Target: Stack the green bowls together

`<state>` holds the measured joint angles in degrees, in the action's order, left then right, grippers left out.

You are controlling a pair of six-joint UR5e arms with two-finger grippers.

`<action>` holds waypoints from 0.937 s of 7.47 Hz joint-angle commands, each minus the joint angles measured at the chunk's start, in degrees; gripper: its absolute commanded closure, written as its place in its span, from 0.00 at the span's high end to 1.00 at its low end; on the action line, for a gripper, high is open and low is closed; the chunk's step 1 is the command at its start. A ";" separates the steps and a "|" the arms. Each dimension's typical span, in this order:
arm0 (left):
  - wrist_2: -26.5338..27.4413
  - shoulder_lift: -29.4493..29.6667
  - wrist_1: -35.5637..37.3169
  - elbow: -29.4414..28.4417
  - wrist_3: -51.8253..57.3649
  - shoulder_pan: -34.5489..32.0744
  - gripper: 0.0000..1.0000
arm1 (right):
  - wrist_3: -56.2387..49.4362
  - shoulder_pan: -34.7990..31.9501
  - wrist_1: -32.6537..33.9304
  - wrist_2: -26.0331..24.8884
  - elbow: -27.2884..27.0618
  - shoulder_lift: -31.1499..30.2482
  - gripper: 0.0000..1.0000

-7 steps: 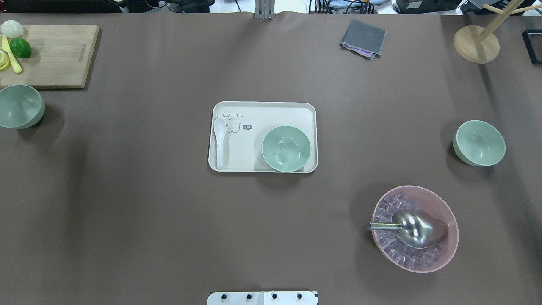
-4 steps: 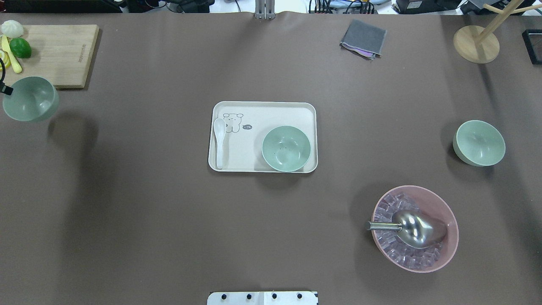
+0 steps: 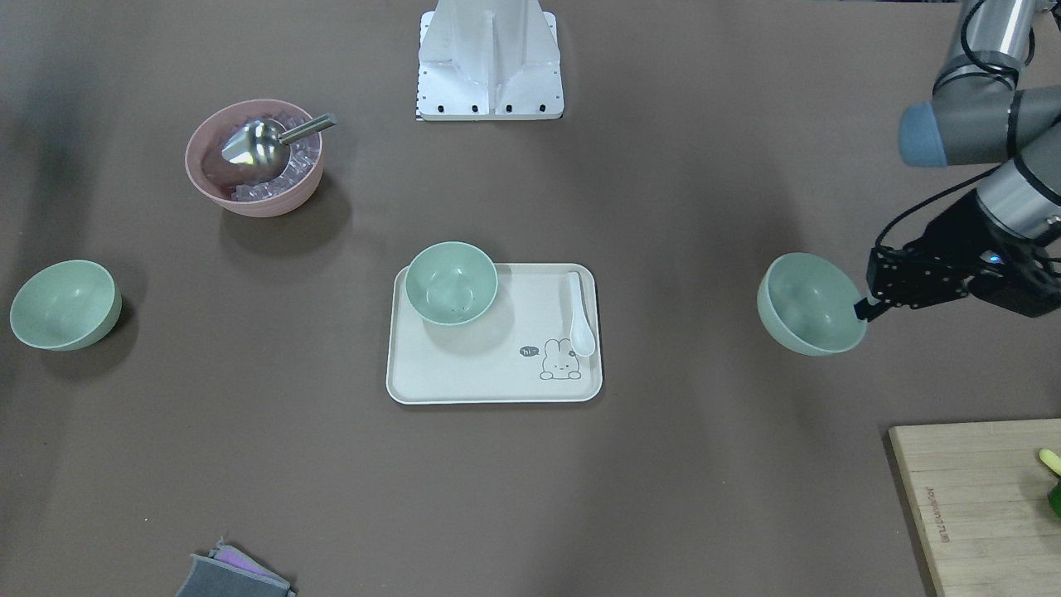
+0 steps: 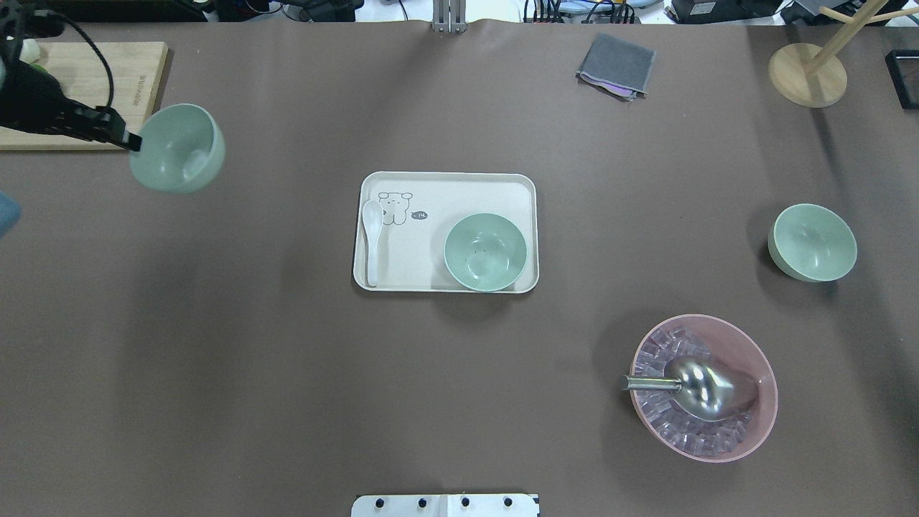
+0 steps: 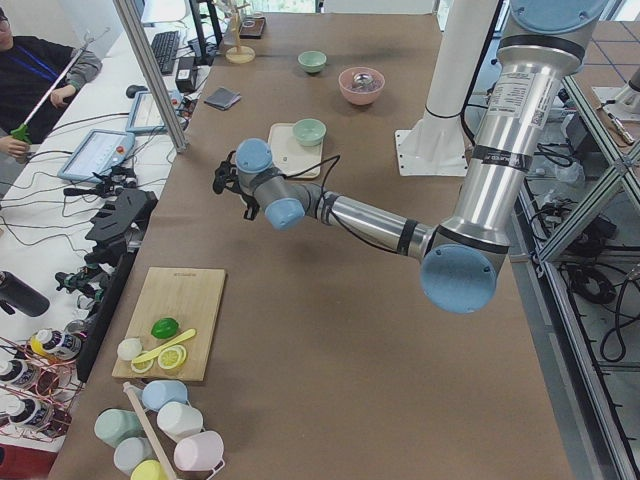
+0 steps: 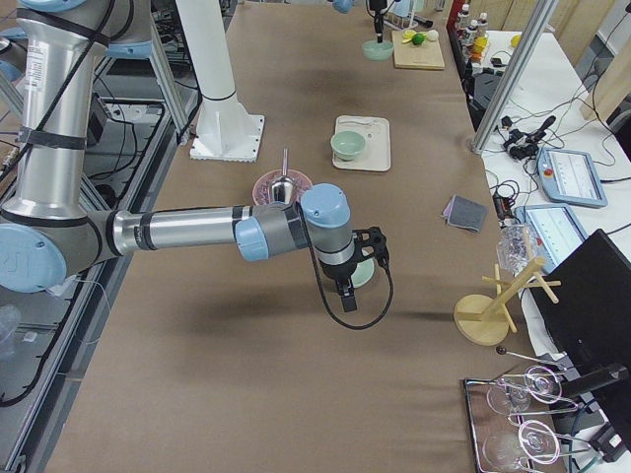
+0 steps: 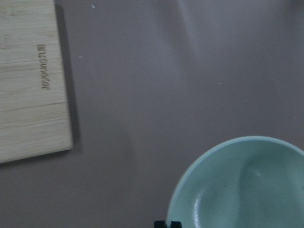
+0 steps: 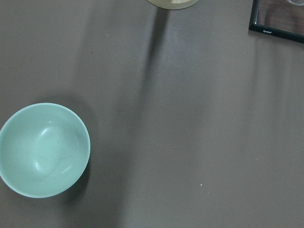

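Note:
Three pale green bowls show. My left gripper (image 4: 133,141) is shut on the rim of one green bowl (image 4: 179,147) and holds it tilted above the table, left of the tray; it also shows in the front view (image 3: 808,303) and the left wrist view (image 7: 242,185). A second green bowl (image 4: 485,252) stands on the cream tray (image 4: 445,188). A third green bowl (image 4: 813,242) stands on the table at the right, also in the right wrist view (image 8: 43,149). My right gripper (image 6: 347,291) hangs above that bowl; it is open.
A pink bowl (image 4: 747,345) with ice and a metal scoop sits front right. A white spoon (image 4: 372,240) lies on the tray. A wooden cutting board (image 4: 93,93) with fruit is far left, a grey cloth (image 4: 616,64) and a wooden stand (image 4: 808,75) at the back.
My left gripper has lifted its green bowl from the table's left edge and carried it right, toward the tray. The other bowls have not moved.

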<state>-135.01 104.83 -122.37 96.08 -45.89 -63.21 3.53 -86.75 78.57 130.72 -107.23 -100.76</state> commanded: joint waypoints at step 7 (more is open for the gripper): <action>23.79 31.72 28.59 0.82 -28.01 28.20 0.00 | 9.65 0.00 0.00 3.04 0.00 -0.14 1.00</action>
<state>-115.38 131.60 -94.39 101.49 -71.82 -38.62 13.15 -86.75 78.57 133.75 -107.23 -100.87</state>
